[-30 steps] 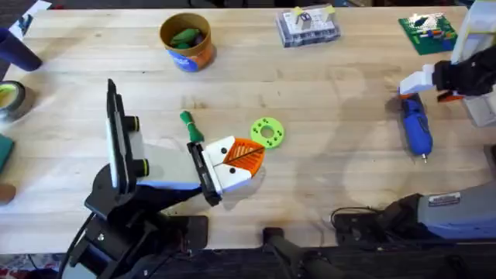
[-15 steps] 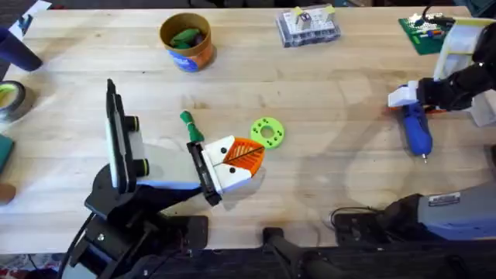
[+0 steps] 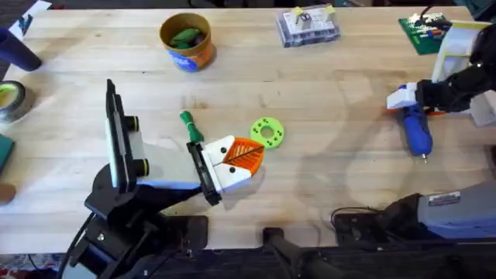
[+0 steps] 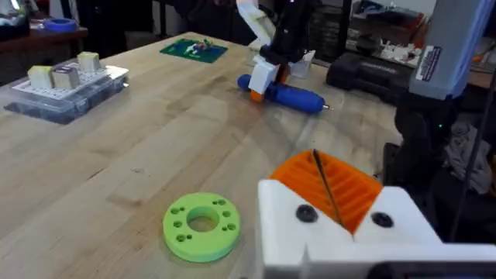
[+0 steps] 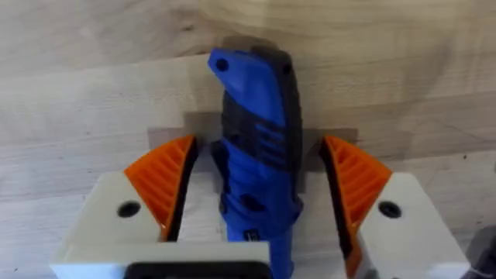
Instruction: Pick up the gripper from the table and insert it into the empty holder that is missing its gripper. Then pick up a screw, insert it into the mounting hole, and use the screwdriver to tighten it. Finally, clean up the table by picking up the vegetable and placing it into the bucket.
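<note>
1. Worktop (image 3: 310, 85): wood, carries everything.
2. Left hand at lower left, closed.
3. Right hand (image 5: 256, 194) spread wide, orange pads either side of the blue screwdriver (image 3: 417, 130), not gripping.
4. Bucket (image 3: 186, 40) at far edge, green item inside.
5. Vegetable (image 3: 190, 127) on worktop by green disc (image 3: 267, 132).

One screwdriver (image 3: 417, 129) was counted near the table's (image 3: 325, 178) right edge. One bucket (image 3: 187, 43) was seen at the far edge, with one vegetable (image 3: 184, 36) in it. The left gripper was seen near the front edge, with one green disc (image 3: 267, 132) beside it. One clear box (image 3: 308, 25) and one green board (image 3: 427, 30) were counted at the far edge, and one tape roll (image 3: 11, 99) at the left edge.
</note>
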Available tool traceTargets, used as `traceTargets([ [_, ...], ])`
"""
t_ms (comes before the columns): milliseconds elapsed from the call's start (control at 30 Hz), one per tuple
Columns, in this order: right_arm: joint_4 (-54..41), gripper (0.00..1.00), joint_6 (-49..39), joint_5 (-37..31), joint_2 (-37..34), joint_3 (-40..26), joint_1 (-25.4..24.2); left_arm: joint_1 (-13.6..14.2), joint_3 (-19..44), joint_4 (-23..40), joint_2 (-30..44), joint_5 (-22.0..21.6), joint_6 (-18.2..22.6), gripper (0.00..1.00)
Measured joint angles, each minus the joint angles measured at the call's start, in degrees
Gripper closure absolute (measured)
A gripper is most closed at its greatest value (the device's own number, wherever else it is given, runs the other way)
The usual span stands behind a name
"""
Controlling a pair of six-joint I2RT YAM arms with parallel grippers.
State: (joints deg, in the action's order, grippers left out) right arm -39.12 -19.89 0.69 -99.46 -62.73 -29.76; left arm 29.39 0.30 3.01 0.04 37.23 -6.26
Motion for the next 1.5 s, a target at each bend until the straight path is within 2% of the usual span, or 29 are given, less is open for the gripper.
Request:
traceTargets([
  [100,-0.2,0.066,0.0,0.0,-0.5,-0.4,0.0,0.0,0.0,0.0,0.0,0.0,0.0,0.987],
  [167,-0.2,0.179,0.0,-0.4,-0.6,-0.6,0.0,0.0,0.0,0.0,0.0,0.0,0.0,0.987],
  [333,0.8,0.880,0.0,-1.6,-1.2,-0.7,-0.2,0.0,0.0,0.0,0.0,-0.2,0.0,0.987],
  [367,1.1,0.961,0.1,-1.8,-1.4,-0.8,-0.2,0.0,0.0,0.0,0.0,-0.2,0.0,0.987],
  [700,-1.6,0.976,0.2,1.1,-1.5,-1.9,-0.6,0.0,0.0,0.0,0.0,-0.6,0.0,0.987],
  [833,-2.1,0.976,1.8,2.9,1.1,-1.9,-0.4,0.0,0.0,0.0,0.0,-0.6,0.0,0.987],
  [933,-0.7,0.976,3.2,3.7,7.0,-1.9,-0.1,0.0,0.0,0.0,0.0,-0.6,0.0,0.987],
  [1100,-0.2,0.976,5.3,4.3,21.2,-2.0,0.4,0.0,0.0,0.0,0.0,-0.6,-0.1,0.987],
  [1267,1.8,0.977,8.9,4.9,30.7,-1.4,0.7,0.0,0.0,0.0,0.0,-0.6,-0.2,0.987],
  [1400,5.1,0.977,12.0,6.3,39.4,2.3,2.4,0.0,0.0,0.0,0.0,-0.6,-0.2,0.987],
  [1500,10.0,0.977,14.7,7.4,45.8,7.3,6.5,0.0,0.0,0.0,0.0,-0.6,-0.2,0.987],
])
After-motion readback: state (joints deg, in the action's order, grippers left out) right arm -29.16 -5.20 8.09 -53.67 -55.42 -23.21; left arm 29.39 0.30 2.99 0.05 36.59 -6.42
